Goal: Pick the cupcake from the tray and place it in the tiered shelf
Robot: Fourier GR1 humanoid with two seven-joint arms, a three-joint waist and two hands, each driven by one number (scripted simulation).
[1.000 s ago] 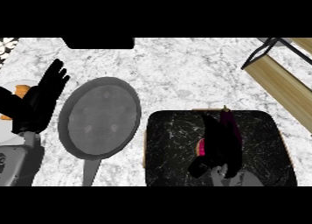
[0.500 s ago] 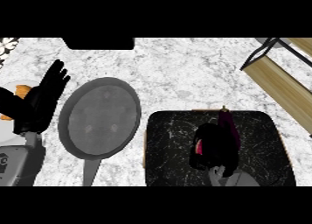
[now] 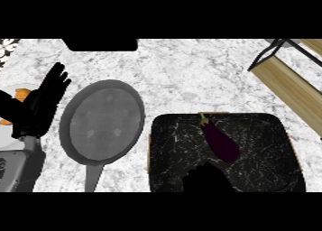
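- No cupcake can be made out anywhere in the head view; where it lies cannot be told.
- On the dark marbled tray (image 3: 269, 135), an eggplant (image 3: 220, 140) is seen lying slantwise, its green stem pointing toward the tray's far edge.
- The right hand (image 3: 204, 178) is shown only as a black shape at the tray's near edge, just below the eggplant and apart from it; whether its fingers are straight or curled cannot be told.
- The tiered shelf (image 3: 293, 83), made of wooden boards in a dark frame, is placed at the upper right, beyond the tray's far right corner.
- A grey frying pan (image 3: 103, 122) is set just left of the tray, its handle running toward the lower edge.
- The left hand (image 3: 37, 108) is held at the left edge beside the pan, fingers straight and spread, nothing gripped.
- A pale plate (image 3: 5, 135) with orange pieces (image 3: 20, 94) on it is partly hidden behind that hand.
- All of this is carried on a white marbled counter (image 3: 190, 72); a black rectangular object (image 3: 100, 44) is seen at its far edge.
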